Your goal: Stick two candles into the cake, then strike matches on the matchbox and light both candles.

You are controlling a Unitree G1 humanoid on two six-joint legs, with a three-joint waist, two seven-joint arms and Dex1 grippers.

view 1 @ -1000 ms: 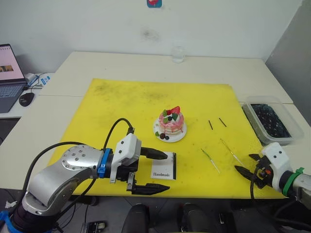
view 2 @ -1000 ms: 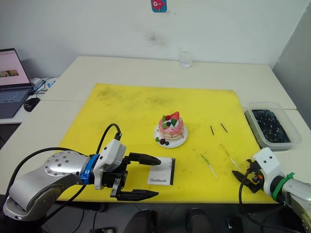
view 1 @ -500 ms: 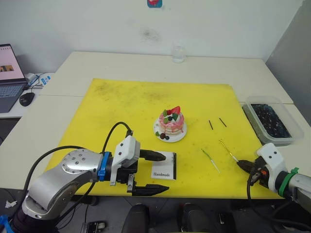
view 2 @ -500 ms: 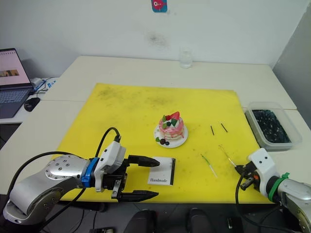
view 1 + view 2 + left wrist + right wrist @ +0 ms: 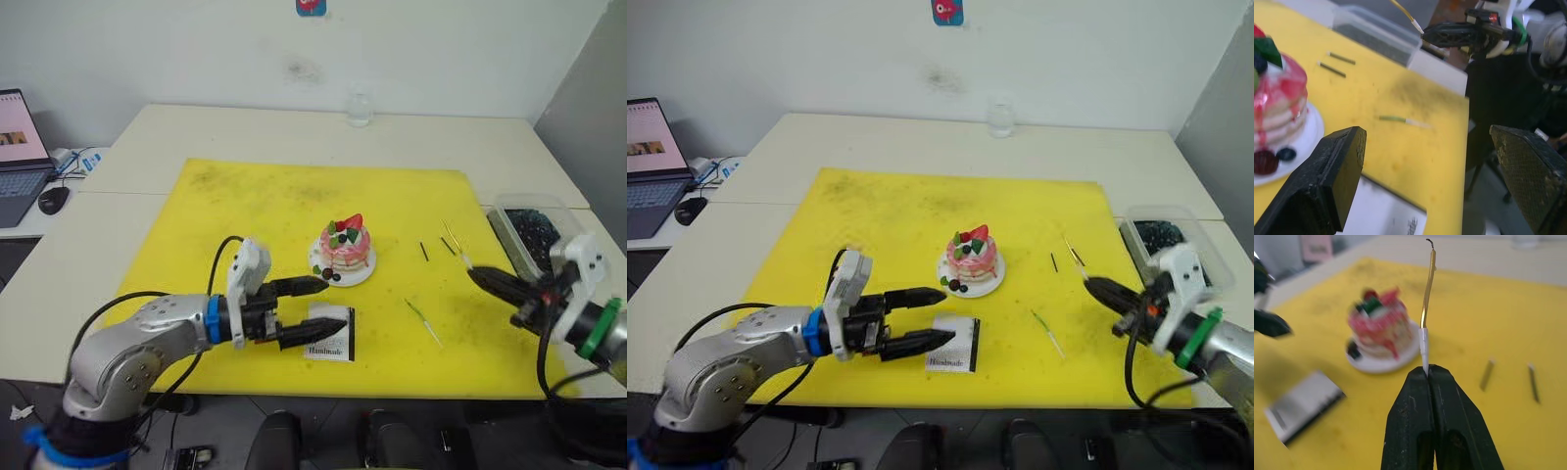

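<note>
The pink cake (image 5: pixel 345 249) sits on its white plate mid-mat. Just in front of it lies the white matchbox (image 5: pixel 331 342). My left gripper (image 5: pixel 336 299) hangs open above the matchbox, fingertips close to the plate's front edge, holding nothing. To the right of the cake, my right gripper (image 5: pixel 471 275) is raised off the mat and shut on the white end of one thin pale candle (image 5: pixel 1426 318), which points up and away. The other candle (image 5: pixel 424 321) lies flat on the mat between matchbox and right gripper. Two dark matches (image 5: pixel 424 251) (image 5: pixel 448 245) lie right of the cake.
A yellow mat (image 5: pixel 255 215) covers the table's middle. A clear container of dark pieces (image 5: pixel 534 230) stands at the right edge, close behind my right arm. A glass (image 5: pixel 360 109) stands at the back; a laptop (image 5: pixel 15 147) and mouse (image 5: pixel 53 200) are far left.
My right gripper shut on a candle lying near the mat's front right and lifted it up and back. My left gripper turned and moved forward over the matchbox toward the cake.
</note>
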